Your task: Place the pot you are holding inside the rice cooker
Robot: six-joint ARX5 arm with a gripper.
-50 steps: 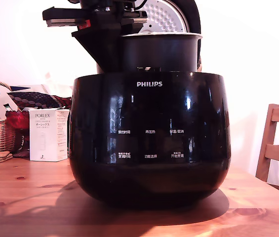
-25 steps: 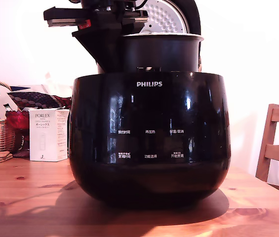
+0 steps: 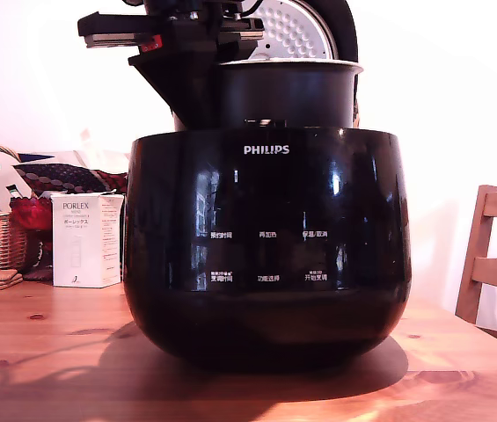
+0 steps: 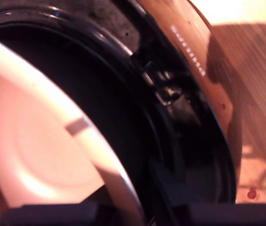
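We're holding the pot upright by its rim, the tool clamped on the side toward the exterior view's left. It's sitting partly down in the rice cooker, off-centre over the well, set back toward the lid. The lid is standing open behind; the pot's interior is looking empty.

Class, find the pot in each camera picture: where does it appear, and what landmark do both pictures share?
Exterior view: the pot sits top centre, its upper part rising out of the rice cooker, in front of the open lid.
Wrist view: the pot fills the near side, its pale rim and inside showing.
Shared landmark: the rice cooker's black top rim around the pot.
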